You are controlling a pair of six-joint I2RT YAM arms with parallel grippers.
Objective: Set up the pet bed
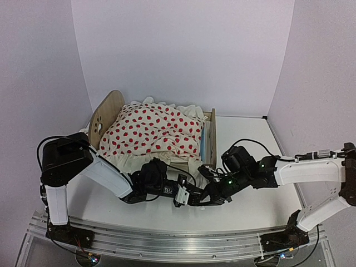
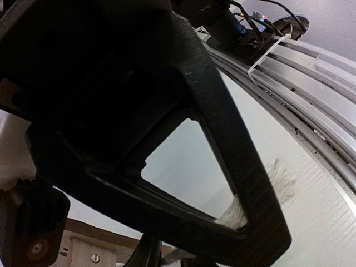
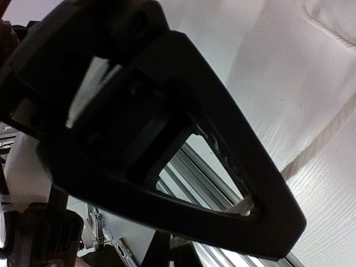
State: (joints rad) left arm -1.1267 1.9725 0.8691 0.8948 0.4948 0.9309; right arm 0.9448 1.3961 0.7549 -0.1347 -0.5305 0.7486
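Observation:
The pet bed stands at the back left of the table, with its rounded wooden headboard [image 1: 105, 114] on the left and its footboard [image 1: 212, 139] on the right. A red-dotted white blanket [image 1: 153, 130] lies heaped over it, leaving only a blue edge of the mattress [image 1: 204, 143] showing. In front of the bed my two grippers meet low over the table. My left gripper [image 1: 186, 196] [image 2: 245, 222] is shut with a white frayed bit of cloth [image 2: 235, 213] pinched at its tips. My right gripper [image 1: 207, 196] [image 3: 253, 214] is shut on the end of a pale cloth strip [image 3: 314, 149].
The blanket's white ruffle [image 1: 133, 164] hangs down over the bed's front side. An aluminium rail [image 1: 178, 242] [image 2: 311, 83] runs along the near table edge. Purple walls close in the back and both sides. A pale cord lies beyond the right gripper.

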